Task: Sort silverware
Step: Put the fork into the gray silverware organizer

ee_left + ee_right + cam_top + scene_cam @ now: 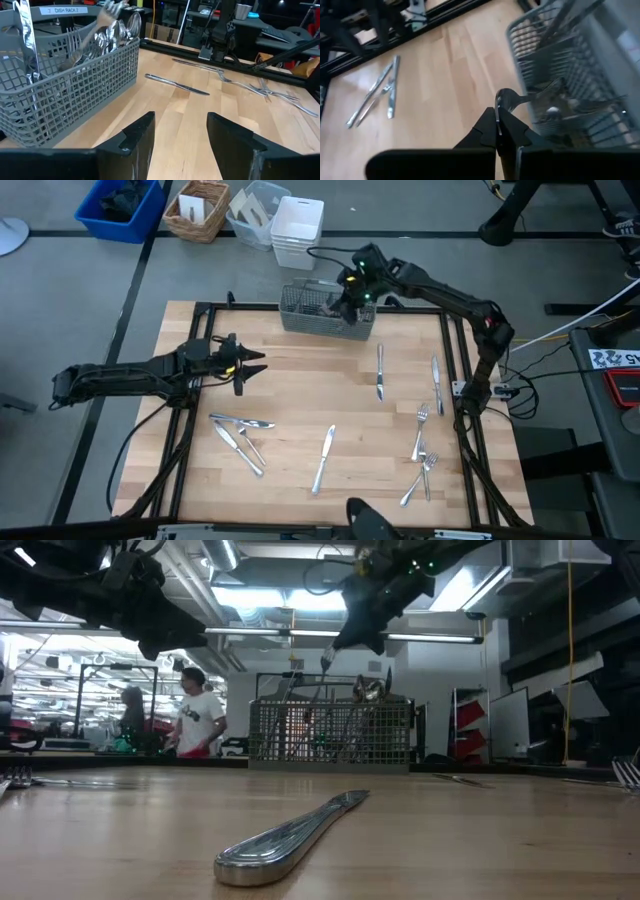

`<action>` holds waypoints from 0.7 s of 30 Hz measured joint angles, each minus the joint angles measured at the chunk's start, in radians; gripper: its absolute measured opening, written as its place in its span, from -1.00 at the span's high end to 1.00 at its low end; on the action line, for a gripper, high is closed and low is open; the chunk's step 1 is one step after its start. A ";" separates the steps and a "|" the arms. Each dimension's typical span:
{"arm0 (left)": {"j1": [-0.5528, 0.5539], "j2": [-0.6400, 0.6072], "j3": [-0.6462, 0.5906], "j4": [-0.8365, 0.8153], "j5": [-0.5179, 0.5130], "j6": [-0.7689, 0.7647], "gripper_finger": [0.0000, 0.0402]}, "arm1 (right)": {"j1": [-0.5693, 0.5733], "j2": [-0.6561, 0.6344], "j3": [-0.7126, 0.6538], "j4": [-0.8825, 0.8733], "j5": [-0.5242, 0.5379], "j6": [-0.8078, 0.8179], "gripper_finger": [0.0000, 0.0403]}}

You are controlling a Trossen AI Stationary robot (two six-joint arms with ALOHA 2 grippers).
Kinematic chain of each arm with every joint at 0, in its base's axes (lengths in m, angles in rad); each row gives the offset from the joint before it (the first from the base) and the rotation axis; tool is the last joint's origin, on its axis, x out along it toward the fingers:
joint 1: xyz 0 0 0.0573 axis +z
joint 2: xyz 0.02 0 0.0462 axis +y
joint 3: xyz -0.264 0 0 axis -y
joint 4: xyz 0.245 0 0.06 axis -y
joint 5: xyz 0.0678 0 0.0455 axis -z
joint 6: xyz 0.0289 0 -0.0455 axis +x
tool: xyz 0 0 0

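The grey wire-mesh caddy point(325, 315) stands at the table's far edge with several pieces of silverware upright in it point(117, 32). My right gripper point(350, 298) hangs over the caddy, shut on a fork point(530, 95). Loose silverware lies on the table: two knives point(380, 370) at the right, forks point(422, 450) near the right front, one knife point(323, 460) in the middle front, and a small cluster point(240, 440) at the left front. My left gripper point(245, 365) stands open at the table's left, nothing between its fingers point(145, 135). My right gripper pinches one end of the fork point(500, 100) between its two fingertips. The fingers slant down from above, from the table's right. The fork sticks out past the fingertips toward the caddy point(575, 75), lifted clear of the table. Which end is held I cannot tell.
Black frame rails point(455, 350) run along the table's sides. Bins and baskets point(295, 225) stand on the floor beyond the far edge. Bare wood lies between the caddy and the loose pieces. People point(200, 715) stand in the room behind.
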 joint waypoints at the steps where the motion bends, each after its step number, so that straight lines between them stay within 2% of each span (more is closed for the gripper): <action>1: 0.000 0.000 0.000 0.000 0.000 0.000 0.15 | -0.005 0.005 0.000 0.017 0.005 0.002 0.99; 6: 0.000 0.000 0.000 -0.001 0.000 0.001 0.15 | -0.023 0.039 0.000 0.106 0.005 0.071 0.98; 11: 0.000 0.000 0.000 0.000 0.000 0.001 0.15 | -0.024 0.096 0.000 0.103 -0.007 0.133 0.98; 21: 0.000 0.000 0.000 -0.001 0.000 0.001 0.15 | -0.022 0.143 0.000 0.105 0.031 0.134 0.85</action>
